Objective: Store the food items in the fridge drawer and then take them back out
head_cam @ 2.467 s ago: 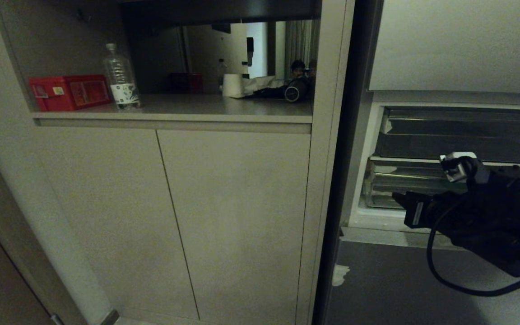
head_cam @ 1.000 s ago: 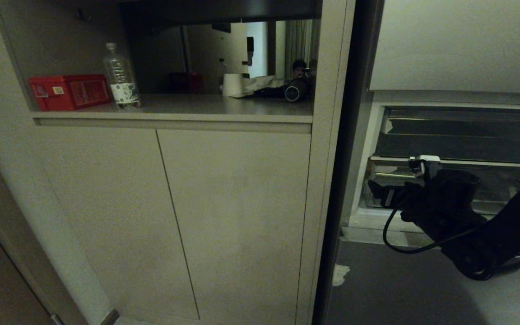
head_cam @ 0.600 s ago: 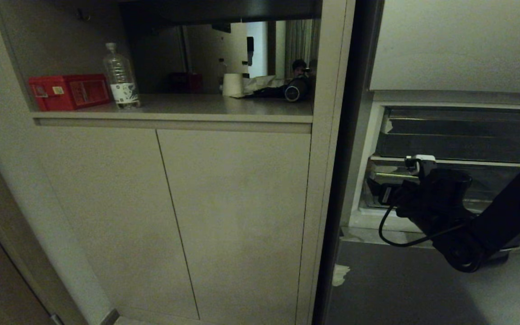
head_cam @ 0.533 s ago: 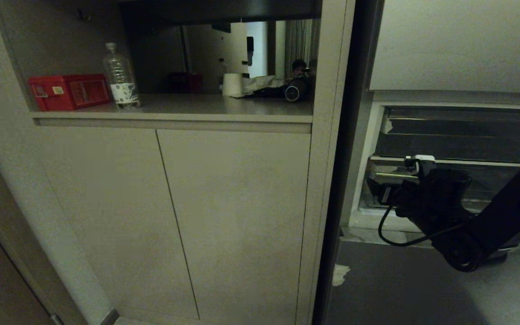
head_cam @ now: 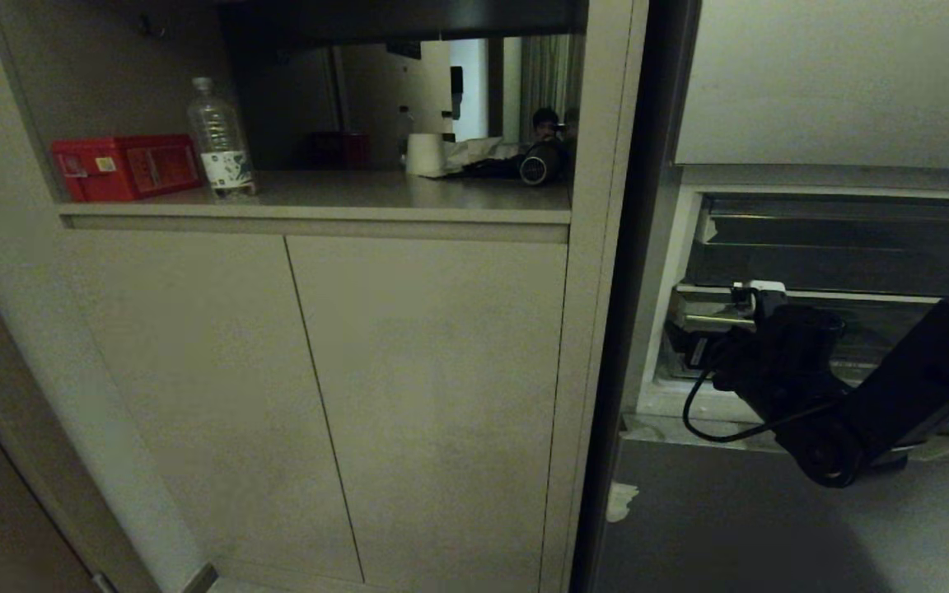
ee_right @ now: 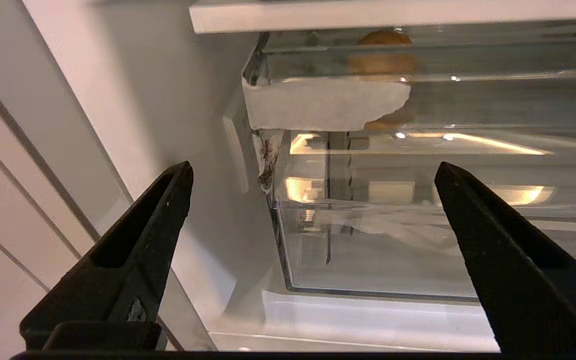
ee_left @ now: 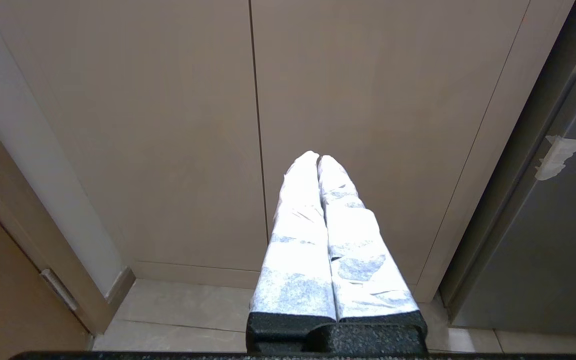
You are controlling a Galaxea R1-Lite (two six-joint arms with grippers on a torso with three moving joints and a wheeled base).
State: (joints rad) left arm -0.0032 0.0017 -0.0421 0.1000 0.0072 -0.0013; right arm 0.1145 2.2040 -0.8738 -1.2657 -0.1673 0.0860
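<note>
Though tape-masked, potato [ee_right: 384, 50] blurred — bin [ee_right: 418, 240] cropped

We see a red box [head_cam: 126, 168] and a clear bottle [head_cam: 220, 140] with a white label on the beige shelf [head_cam: 359, 198]. Cabinet doors [ee_left: 318, 75] are plain tan. Left gripper [ee_left: 318, 159] fingers are wrapped white with grey blotches. Right gripper [ee_right: 313, 172] fingers are black. The clear bin [ee_right: 418, 225] carries white tape [ee_right: 318, 102], with a tan-orange item [ee_right: 383, 50] behind it.

Dim beige cabinets [head_cam: 425, 395], perhaps laminate
</note>
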